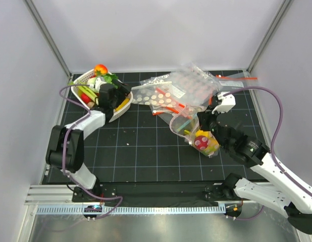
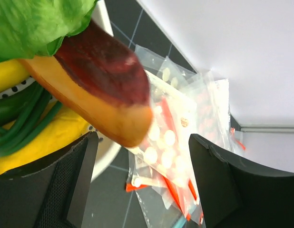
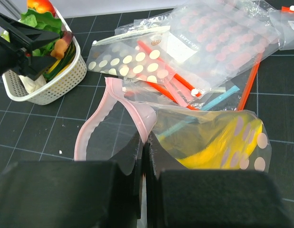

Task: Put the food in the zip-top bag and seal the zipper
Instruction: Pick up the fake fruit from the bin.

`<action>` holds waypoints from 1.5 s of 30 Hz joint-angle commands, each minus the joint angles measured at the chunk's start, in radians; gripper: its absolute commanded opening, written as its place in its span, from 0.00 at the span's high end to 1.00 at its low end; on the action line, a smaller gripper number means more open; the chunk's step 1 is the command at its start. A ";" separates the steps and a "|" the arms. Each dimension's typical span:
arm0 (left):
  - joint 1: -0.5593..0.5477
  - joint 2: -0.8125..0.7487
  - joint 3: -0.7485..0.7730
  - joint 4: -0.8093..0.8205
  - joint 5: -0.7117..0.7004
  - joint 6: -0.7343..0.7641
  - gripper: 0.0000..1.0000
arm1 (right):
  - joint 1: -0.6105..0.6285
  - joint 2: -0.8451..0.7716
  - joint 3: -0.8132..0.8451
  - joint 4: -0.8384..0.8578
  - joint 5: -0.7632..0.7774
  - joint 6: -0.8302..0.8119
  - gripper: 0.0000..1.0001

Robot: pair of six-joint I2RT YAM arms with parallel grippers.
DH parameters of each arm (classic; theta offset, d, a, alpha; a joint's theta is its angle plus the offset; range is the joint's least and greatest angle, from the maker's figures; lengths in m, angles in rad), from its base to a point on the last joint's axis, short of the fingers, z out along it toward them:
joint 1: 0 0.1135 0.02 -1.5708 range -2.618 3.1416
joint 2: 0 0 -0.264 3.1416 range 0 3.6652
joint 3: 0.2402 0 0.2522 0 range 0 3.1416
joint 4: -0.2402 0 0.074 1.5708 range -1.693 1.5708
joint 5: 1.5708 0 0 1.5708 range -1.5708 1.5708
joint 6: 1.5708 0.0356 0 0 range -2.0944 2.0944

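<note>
Right wrist: right fingers (image 3: 66, 194) clamp the zip-top bag (image 3: 209, 137), rim part-hidden; left fingers (image 2: 223, 185) apart.

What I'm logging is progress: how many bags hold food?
1: the zip-top bag, right of centre, its mouth pinched by the right tool, with yellow food inside. The piled bags behind look empty, though overlapped.

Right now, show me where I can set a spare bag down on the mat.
Free: the bare mat in front, between the left arm and the zip-top bag pinched by the right gripper. Crowded: the back, where the basket, the left gripper over it and the pile of bags sit.
</note>
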 commanded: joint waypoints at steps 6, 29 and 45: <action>-0.019 -0.215 0.145 -0.430 -0.158 0.188 0.39 | -0.003 -0.033 0.002 0.050 -0.017 0.003 0.96; -0.020 0.104 0.403 -0.735 -0.057 0.925 0.35 | -0.003 -0.051 -0.009 0.053 -0.001 0.004 0.94; -0.020 0.402 0.554 -0.795 0.066 0.931 0.28 | -0.003 -0.047 -0.009 0.057 -0.009 0.003 0.94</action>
